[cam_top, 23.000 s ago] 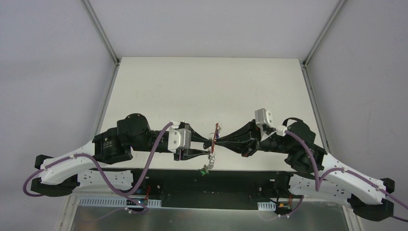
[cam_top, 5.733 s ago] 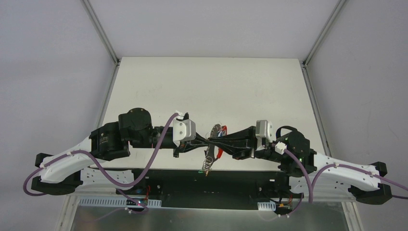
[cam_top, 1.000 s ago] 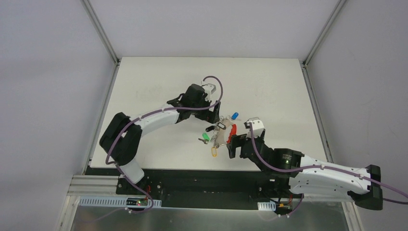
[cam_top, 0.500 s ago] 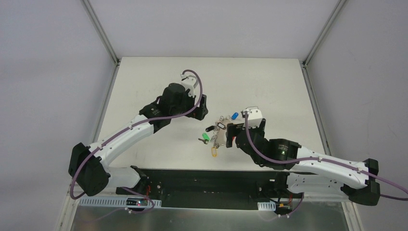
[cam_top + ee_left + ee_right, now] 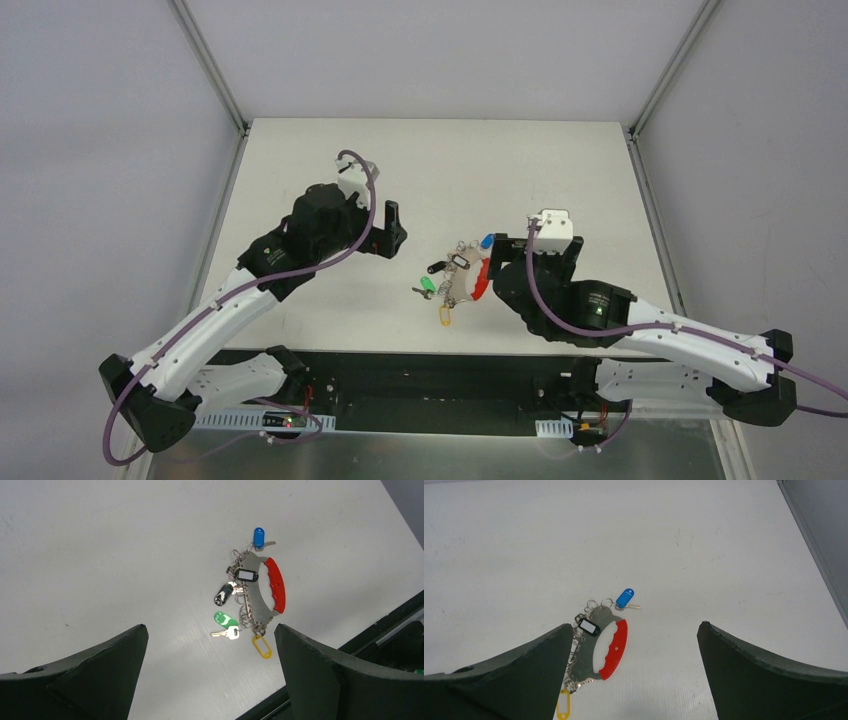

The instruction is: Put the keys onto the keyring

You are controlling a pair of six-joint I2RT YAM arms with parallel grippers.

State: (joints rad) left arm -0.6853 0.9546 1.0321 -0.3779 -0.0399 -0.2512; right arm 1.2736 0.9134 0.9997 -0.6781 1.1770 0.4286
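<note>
The keyring (image 5: 476, 279), a silvery loop with a curved red section (image 5: 276, 585), lies flat on the white table (image 5: 330, 170). The keys hang off its left side through small rings: blue (image 5: 258, 536), black with a white label (image 5: 246, 575), black (image 5: 222, 594), green (image 5: 225, 619) and yellow (image 5: 262, 646). My left gripper (image 5: 385, 235) is open and hovers left of the bunch, holding nothing. My right gripper (image 5: 535, 252) is open just right of the keyring (image 5: 610, 647), with its left finger (image 5: 499, 680) over the ring's edge. Neither gripper touches anything.
The table's front edge and a black rail (image 5: 400, 362) run just below the keys. Metal frame posts (image 5: 210, 70) and grey walls close in the sides and back.
The left arm has pulled back to the left, away from the keys. The right gripper has shifted right, uncovering the red section. The keyring and keys stay on the table.
</note>
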